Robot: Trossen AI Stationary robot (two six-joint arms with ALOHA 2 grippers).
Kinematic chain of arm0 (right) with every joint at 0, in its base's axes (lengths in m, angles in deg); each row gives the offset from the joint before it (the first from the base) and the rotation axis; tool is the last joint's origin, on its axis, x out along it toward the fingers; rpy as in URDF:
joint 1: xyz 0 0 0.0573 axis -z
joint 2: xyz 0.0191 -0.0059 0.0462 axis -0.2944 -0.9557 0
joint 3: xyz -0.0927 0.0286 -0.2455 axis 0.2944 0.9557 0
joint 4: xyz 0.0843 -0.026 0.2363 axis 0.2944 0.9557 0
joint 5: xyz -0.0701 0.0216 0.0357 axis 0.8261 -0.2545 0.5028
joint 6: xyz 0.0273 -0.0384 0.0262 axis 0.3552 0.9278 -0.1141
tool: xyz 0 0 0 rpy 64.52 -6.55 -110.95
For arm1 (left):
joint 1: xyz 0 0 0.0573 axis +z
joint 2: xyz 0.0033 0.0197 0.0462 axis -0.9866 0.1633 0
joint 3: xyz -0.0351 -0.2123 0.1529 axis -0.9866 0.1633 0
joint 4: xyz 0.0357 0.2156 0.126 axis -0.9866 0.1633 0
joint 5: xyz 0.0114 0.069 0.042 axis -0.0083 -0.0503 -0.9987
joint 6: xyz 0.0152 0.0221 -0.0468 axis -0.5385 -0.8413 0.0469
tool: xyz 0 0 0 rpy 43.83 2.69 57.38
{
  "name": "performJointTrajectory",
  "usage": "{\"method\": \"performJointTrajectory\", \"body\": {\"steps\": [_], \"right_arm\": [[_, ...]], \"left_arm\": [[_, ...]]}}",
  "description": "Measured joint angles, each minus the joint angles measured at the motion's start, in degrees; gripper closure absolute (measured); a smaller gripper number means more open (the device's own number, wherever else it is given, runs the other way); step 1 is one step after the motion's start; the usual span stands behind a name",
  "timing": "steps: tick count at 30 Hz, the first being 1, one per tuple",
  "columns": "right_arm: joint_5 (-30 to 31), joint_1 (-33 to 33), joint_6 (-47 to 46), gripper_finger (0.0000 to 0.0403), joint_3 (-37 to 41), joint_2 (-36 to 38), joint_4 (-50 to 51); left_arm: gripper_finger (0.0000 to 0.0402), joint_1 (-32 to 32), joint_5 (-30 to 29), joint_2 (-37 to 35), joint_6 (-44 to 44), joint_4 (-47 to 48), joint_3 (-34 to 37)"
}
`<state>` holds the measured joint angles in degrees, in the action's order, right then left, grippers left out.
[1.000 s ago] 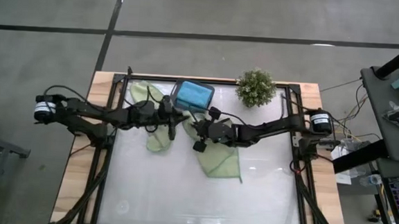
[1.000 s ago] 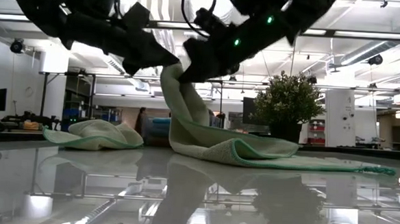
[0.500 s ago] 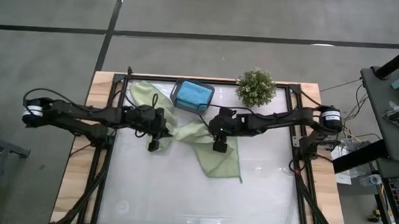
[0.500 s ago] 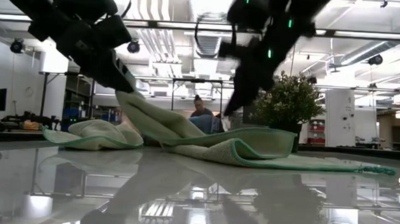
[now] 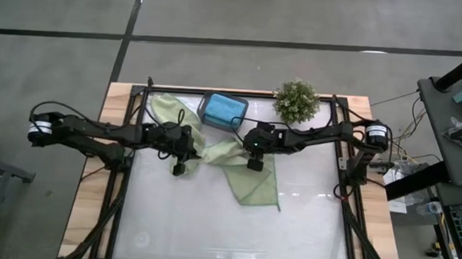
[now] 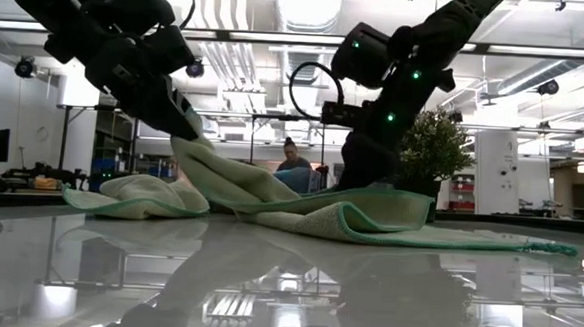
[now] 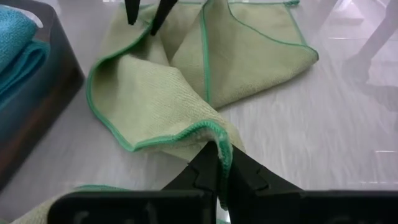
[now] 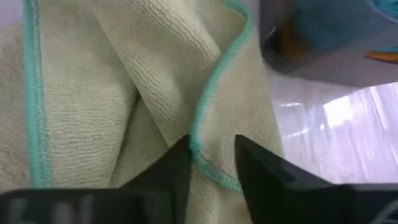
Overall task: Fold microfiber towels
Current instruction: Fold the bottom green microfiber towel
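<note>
While the fold is in progress, the findings are reading as follows:

Step in hand: a sage green towel (image 5: 244, 172) is being spread or drawn out between the two arms, judging by how it is stretching from one gripper to the other; no finished fold is showing yet.

Left gripper (image 5: 182, 163): it is pinching the green-stitched hem of that towel between closed fingers, as the left wrist view is showing (image 7: 217, 163). In the low view the pinched end is lifting off the worktop (image 5: 208, 232).

Right gripper (image 5: 253, 158): it is sitting low over the towel's far part with its fingers (image 8: 261, 165) standing narrowly apart on either side of a hem ridge. Whether they are gripping the cloth cannot be told.

Towel position: its free half is lying flat on the worktop, running toward the near edge.

Other towels: a second sage green towel (image 5: 166, 107) is lying bunched by the far left corner; a teal-blue towel (image 5: 224, 108) is resting in the dark tray (image 5: 203, 110).

Next move: in my judgement, the right gripper is needing a firm hold on a matching corner before the cloth can be pulled flat and doubled.

Hidden or unclear: the arms are covering the towel's middle; an orange towel is not appearing in any view.

Bystander: a person (image 6: 292, 156) is standing in the room beyond.
</note>
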<state>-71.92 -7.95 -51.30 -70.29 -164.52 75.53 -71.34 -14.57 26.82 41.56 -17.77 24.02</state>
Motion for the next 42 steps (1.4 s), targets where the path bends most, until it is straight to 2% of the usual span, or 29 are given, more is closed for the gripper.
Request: {"method": "performJointTrajectory", "body": {"steps": [5,8,14,23,28,32,34,38,42], "right_arm": [[0.0,0.0,1.8,0.0379,0.0,0.1,0.1],[0.0,-0.2,2.6,0.0391,-1.1,1.7,3.5],[-0.4,-0.9,1.4,0.0394,-6.3,8.5,17.8],[6.0,-5.1,1.4,0.0394,-13.0,24.0,30.0],[7.5,-7.0,-0.6,0.0394,-18.2,33.4,33.3],[7.8,-7.4,-0.8,0.0394,-20.8,38.0,33.6],[8.1,-7.4,0.1,0.0394,-21.8,39.4,33.7],[13.1,-7.4,3.0,0.0394,-23.2,40.8,34.2],[13.7,-7.4,5.7,0.0394,-24.2,40.6,34.8]], "left_arm": [[0.0401,0.0,-0.1,0.0,0.0,0.0,0.0],[0.0401,0.0,-0.1,-0.3,0.1,0.3,-0.3],[0.0401,0.0,-0.1,-3.9,-0.3,3.6,-3.4],[0.0401,0.0,-1.8,-14.2,-3.4,16.0,-13.5],[0.0401,0.0,-1.8,-18.2,-3.5,16.3,-18.6],[0.0401,0.0,-1.8,-19.6,-3.9,16.3,-21.6],[0.0401,0.0,-1.8,-19.7,-5.9,16.2,-22.8],[0.0401,0.1,-1.9,-19.0,-10.1,16.0,-25.0],[0.0401,0.2,-2.7,-17.0,-16.2,16.3,-27.2]]}}
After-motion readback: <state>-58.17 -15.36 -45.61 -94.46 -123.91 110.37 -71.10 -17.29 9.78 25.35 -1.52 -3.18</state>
